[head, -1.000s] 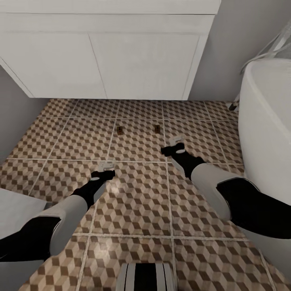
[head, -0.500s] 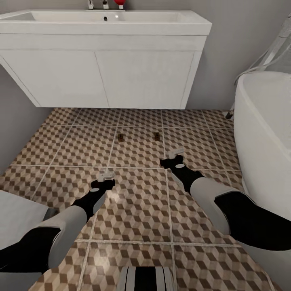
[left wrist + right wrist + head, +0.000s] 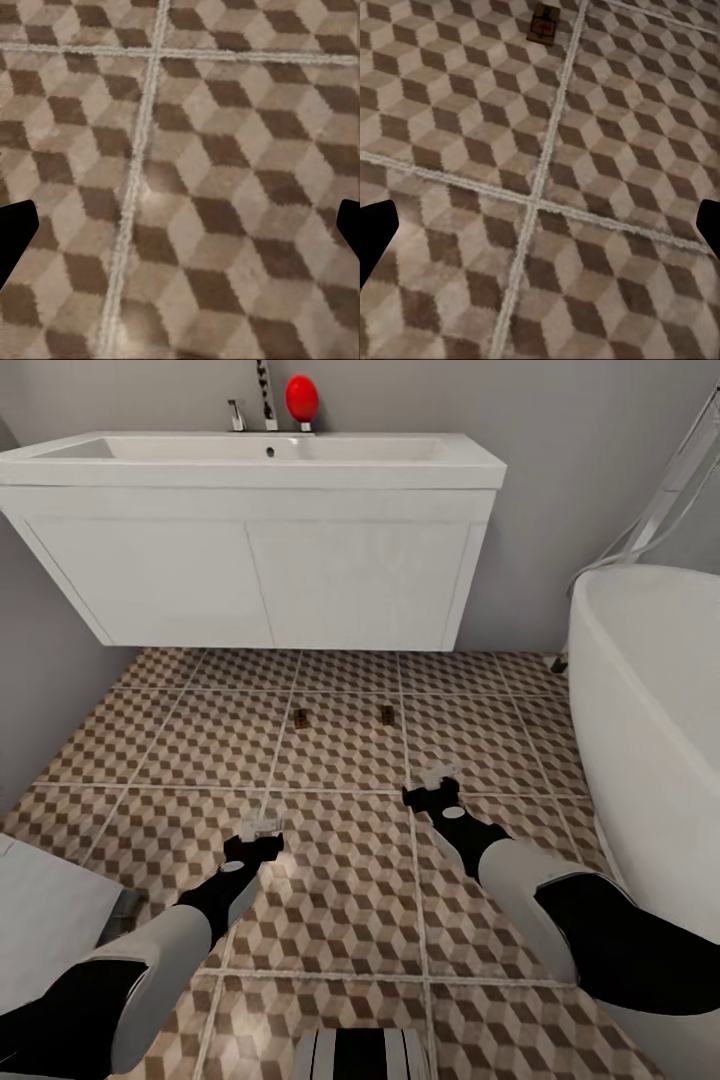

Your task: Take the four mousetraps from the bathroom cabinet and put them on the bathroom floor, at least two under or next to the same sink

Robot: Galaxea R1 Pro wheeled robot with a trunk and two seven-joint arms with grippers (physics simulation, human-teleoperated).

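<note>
Two mousetraps [image 3: 300, 718] [image 3: 386, 713] lie near one sink [image 3: 250, 460].

Glossy black upper arms, pale grey forearm shells. Black wrists ending in small pale-tipped left claw [image 3: 262, 828] and right claw [image 3: 441, 773].

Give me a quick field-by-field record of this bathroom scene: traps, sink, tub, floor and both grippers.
mousetraps seen: two, left mousetrap and right mousetrap, flat on the floor, apart from each other
position: in front of the sink, not under it
bathroom floor: cube-pattern tiles
bathtub: white, at the robot's right
red object: on the sink ledge by the faucet
left gripper: open, empty, over the floor
right gripper: open, empty, over the floor
</note>
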